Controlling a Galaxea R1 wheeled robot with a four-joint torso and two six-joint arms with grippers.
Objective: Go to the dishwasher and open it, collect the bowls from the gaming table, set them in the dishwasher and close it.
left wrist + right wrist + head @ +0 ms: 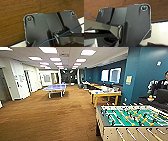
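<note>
Nearest me on the right stands the green-field foosball table point(132, 122), not my goal; the yellow-framed gaming table point(105, 94) lies farther up the right side by the blue wall, with small things on top too blurred to call bowls. I judge this a driving step: keep to open brown carpet point(50, 117), clear of table corners. Whether my pincers are released or clenched I cannot tell.

Light source: rows of ceiling panels point(49, 50), bright and blown out at 12 o'clock in the head view.
Carpet point(50, 117): evenly lit, soft sheen, faint shadows.
Blue wall point(147, 69): saturated, mild glare.
Sharpness: head view blurred throughout; far hall smeared.
Distortion: lines bow toward the edges.
Wrist views: soft, dim, plate edges haloed white.
</note>
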